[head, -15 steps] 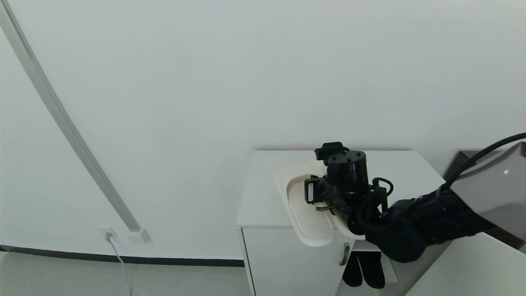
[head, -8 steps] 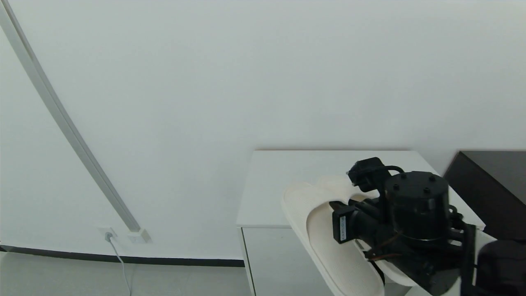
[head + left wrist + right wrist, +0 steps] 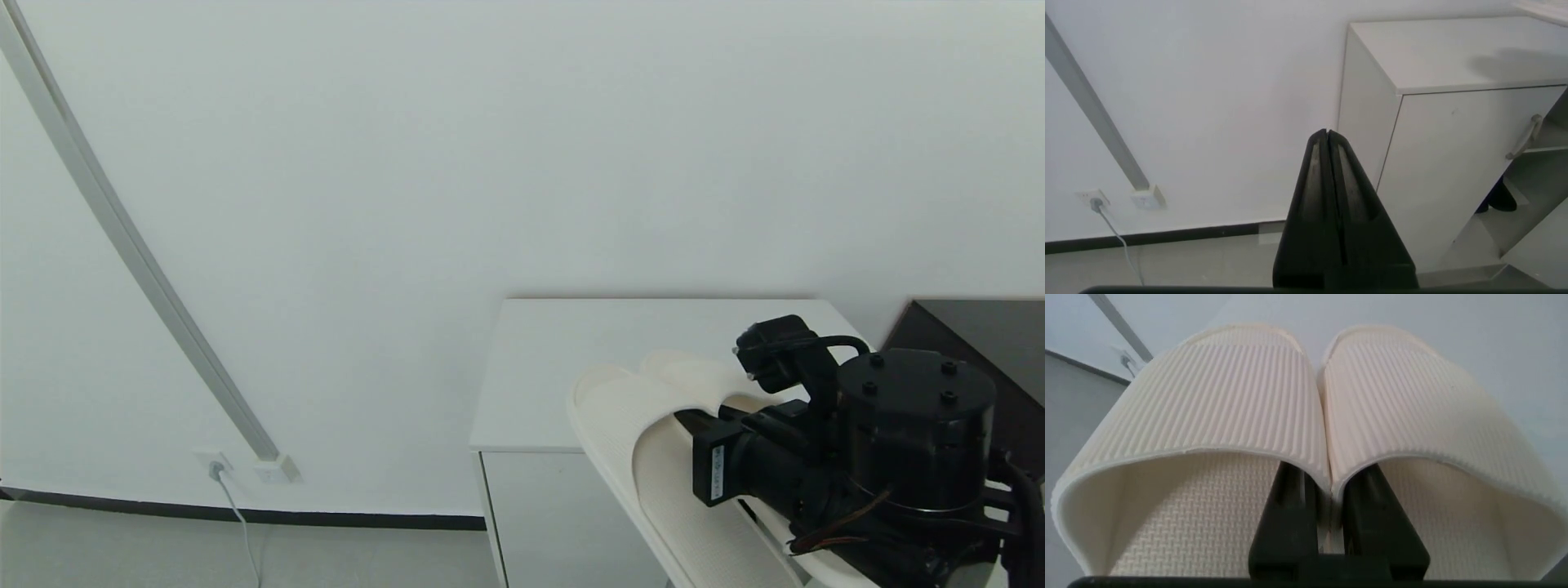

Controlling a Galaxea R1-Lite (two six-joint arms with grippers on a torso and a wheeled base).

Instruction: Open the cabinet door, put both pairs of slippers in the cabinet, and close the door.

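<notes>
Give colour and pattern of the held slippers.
Cream, with ribbed straps; slippers show best in right wrist view.

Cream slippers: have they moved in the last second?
Yes. The cream slippers, held by the right gripper, shifted rightward and nearer through the air.

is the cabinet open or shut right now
Open. The left wrist view shows the cabinet with one side uncovered, a shelf and black slippers visible inside, beside a shut door with its handle.

Slippers (image 3: 620, 408) side by side in right claw (image 3: 1327, 514), before cabinet (image 3: 555, 359); socket (image 3: 214, 467) on wall (image 3: 490, 163) left of cabinet.
</notes>
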